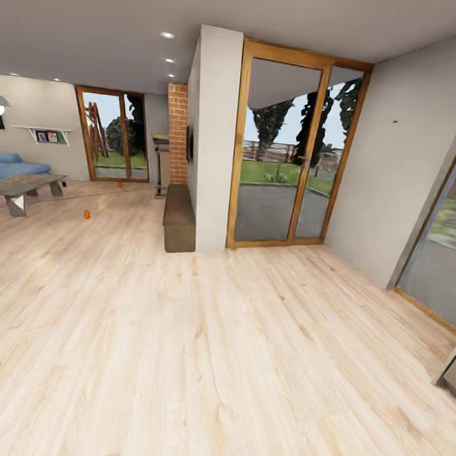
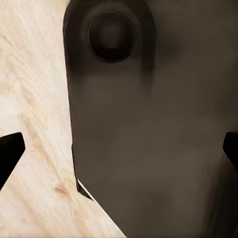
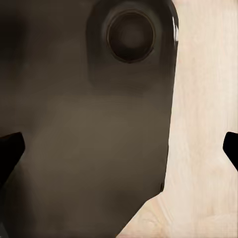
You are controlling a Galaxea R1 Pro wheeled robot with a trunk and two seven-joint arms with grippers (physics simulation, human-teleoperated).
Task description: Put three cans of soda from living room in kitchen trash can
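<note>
both grippers, the left gripper (image 2: 119, 148) and the right gripper (image 3: 119, 148), hung with fingers spread wide, holding nothing, above the light plank floor (image 1: 230, 366). farther off, one orange soda can (image 1: 87, 214) stood on the floor near the low table (image 1: 24, 184); another orange can (image 1: 120, 185) stood beyond, toward the glass doors (image 1: 115, 135).

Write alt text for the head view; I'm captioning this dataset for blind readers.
A wide light wood plank floor runs toward wood-framed glass doors onto a garden. Far left, an orange soda can stands on the floor near a grey low table and blue sofa, with a brick column behind.
</note>
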